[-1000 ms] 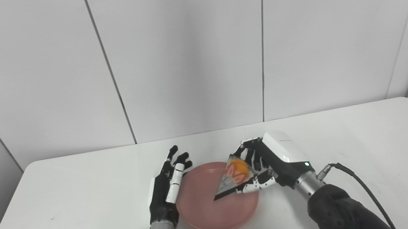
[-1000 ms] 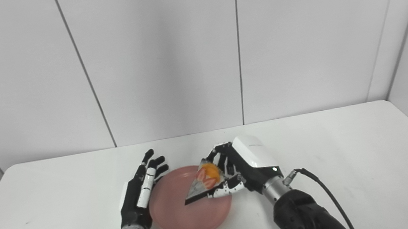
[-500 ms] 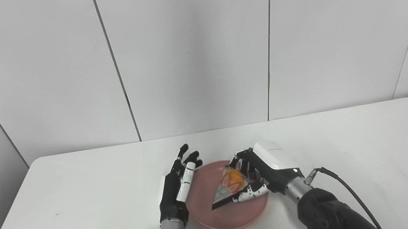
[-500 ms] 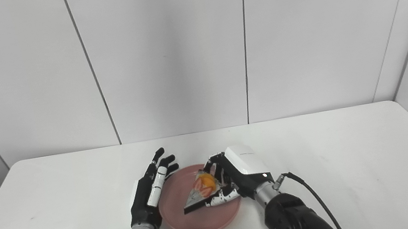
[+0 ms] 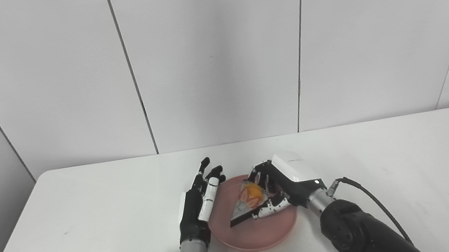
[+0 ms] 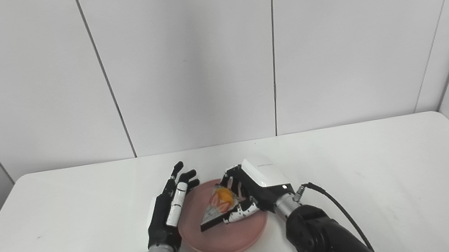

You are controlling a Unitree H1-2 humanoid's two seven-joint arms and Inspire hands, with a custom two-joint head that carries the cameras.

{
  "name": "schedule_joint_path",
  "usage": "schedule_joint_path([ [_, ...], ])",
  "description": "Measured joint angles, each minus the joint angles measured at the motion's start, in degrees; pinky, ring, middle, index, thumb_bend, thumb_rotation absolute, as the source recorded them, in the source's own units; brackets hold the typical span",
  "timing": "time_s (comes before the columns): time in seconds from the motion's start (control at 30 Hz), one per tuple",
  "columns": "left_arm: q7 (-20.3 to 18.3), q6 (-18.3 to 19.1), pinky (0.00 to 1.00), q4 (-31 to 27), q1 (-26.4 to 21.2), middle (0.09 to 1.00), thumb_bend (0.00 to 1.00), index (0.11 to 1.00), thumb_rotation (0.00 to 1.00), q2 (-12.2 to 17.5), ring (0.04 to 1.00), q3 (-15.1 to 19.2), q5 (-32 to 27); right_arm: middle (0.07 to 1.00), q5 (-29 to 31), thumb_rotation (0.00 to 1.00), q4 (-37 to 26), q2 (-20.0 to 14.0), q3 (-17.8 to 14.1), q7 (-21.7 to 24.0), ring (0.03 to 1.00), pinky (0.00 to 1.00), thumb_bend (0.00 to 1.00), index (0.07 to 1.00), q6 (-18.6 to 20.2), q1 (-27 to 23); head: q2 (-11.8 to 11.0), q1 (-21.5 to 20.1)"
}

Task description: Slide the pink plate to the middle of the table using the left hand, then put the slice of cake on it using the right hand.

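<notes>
While right hand (image 5: 286,183) grips wedge-shaped cake slice (image 5: 248,202), round pink plate (image 5: 267,235) beneath, left hand (image 5: 198,205) spread.

Both of my eye views look from my head, down and forward over the white table (image 5: 87,217), facing the paneled far wall (image 5: 214,56). They sit side by side, so the scene is nearly the same in each, only shifted sideways. My arms enter from the near edge. Both views share the pink plate (image 5: 263,233) near the middle, close to me, with my left hand (image 5: 198,203) on its left and my right hand (image 5: 284,183) on its right. Each view takes in the whole far table edge and both far corners.
</notes>
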Motion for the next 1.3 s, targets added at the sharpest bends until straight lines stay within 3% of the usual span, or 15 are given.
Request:
schedule_joint_path([
  [0.03,0.0,0.1,0.87,-0.2,0.1,0.896,0.66,0.911,0.81,0.0,0.891,-0.1,0.1,0.501,0.2,0.55,0.1,-0.2,0.1,0.1,0.422,0.35,0.83,0.593,-0.6,0.0,0.0,0.0],
  [0.13,0.0,0.1,0.84,-0.3,0.1,0.853,0.69,0.911,0.79,0.0,0.876,0.0,-0.1,0.624,0.1,0.72,-0.1,-1.3,1.1,1.0,0.566,0.50,0.97,0.687,-1.6,-0.1,-0.1,-0.1],
  [0.2,-0.1,0.2,0.81,-0.2,0.1,0.850,0.69,0.914,0.78,0.0,0.864,0.1,-0.4,0.707,0.1,0.76,-0.2,-1.8,1.6,1.5,0.674,0.62,0.99,0.726,-2.1,0.0,-0.2,-0.2],
  [0.3,-0.2,0.2,0.81,-0.2,0.1,0.852,0.68,0.918,0.77,0.0,0.859,0.1,-0.8,0.770,0.0,0.78,-1.5,-2.4,2.1,2.7,0.745,0.69,1.00,0.749,-2.3,0.1,-0.1,-0.3],
  [0.57,-1.1,0.4,0.78,-0.3,0.1,0.844,0.69,0.911,0.76,-0.1,0.846,0.3,-2.0,0.815,-0.7,0.83,-5.6,-2.6,3.1,5.0,0.793,0.70,1.00,0.765,-2.8,2.2,0.0,-0.4],
  [0.7,-1.4,0.4,0.81,-0.3,0.1,0.865,0.67,0.906,0.79,-0.1,0.845,0.2,-2.0,0.806,-1.0,0.97,-8.1,-3.2,2.0,4.7,0.779,0.67,0.88,0.770,-3.5,3.1,0.0,-0.4],
  [0.77,-1.4,0.4,0.81,-0.3,0.0,0.860,0.66,0.905,0.79,-0.1,0.833,0.2,-2.0,0.802,-0.9,0.99,-10.0,-3.2,0.7,3.6,0.772,0.66,0.85,0.767,-3.9,4.0,0.0,-0.4],
  [1.1,-1.5,0.1,0.77,-0.2,0.0,0.846,0.65,0.902,0.77,0.0,0.815,0.5,-2.0,0.794,5.5,1.00,-6.4,-0.1,-10.0,-10.0,0.766,0.67,0.73,0.776,-10.8,9.8,-0.1,-0.4],
  [1.3,-1.6,0.1,0.76,-0.3,0.0,0.848,0.67,0.904,0.77,0.0,0.815,0.7,-2.1,0.784,7.3,1.00,-3.2,1.4,-11.8,-14.4,0.752,0.67,0.69,0.768,-14.6,10.8,-0.1,-0.2],
])
